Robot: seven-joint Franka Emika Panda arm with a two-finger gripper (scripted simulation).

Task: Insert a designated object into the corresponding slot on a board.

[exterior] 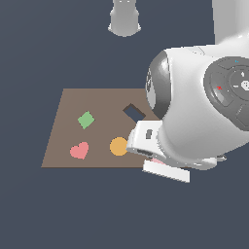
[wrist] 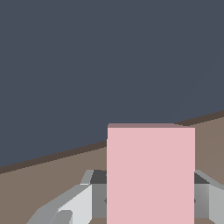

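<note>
The brown board lies flat and carries a green diamond, a red heart and an orange circle. The slot, a dark tilted rectangle, is open near the board's middle. My gripper hangs over the board's near corner on the exterior view's right, mostly hidden by my arm. In the wrist view my gripper is shut on the light pink block, with grey fingers on either side. Only a pink sliver of the block shows in the exterior view.
My white arm covers the board's side on the exterior view's right, hiding anything there. The arm's base stands behind the board. A dark blue floor surrounds the board. The board's edge shows in the wrist view.
</note>
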